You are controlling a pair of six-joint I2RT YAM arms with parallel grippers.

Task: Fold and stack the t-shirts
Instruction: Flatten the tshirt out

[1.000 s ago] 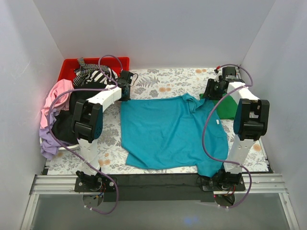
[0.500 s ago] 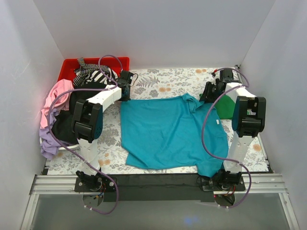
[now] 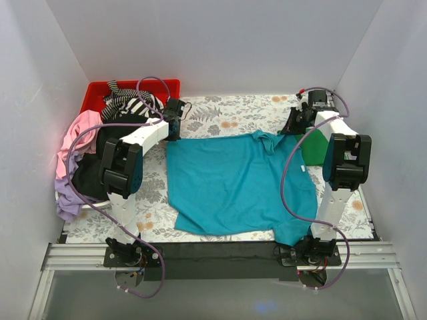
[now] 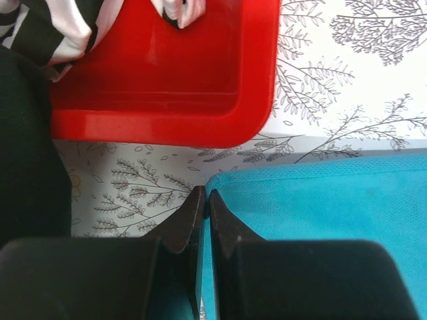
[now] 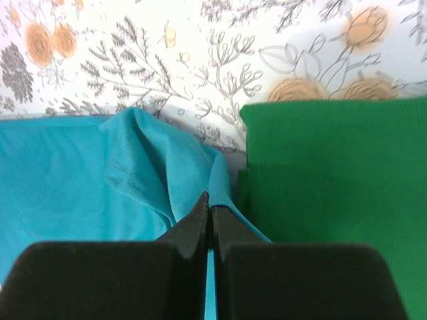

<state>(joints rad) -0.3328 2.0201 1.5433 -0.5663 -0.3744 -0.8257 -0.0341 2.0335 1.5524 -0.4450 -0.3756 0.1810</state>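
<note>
The left fingers (image 4: pixel 180 230) clench the teal t-shirt (image 3: pixel 233 183) at its ten-o'clock corner, the right fingers (image 5: pixel 195 223) at one o'clock; its white tag (image 3: pixel 301 171) is unreadable.

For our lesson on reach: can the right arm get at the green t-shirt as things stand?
Probably yes: the green t-shirt lies just beside the right gripper, with nothing between. But that gripper is shut on the teal t-shirt and would have to release it first.
</note>
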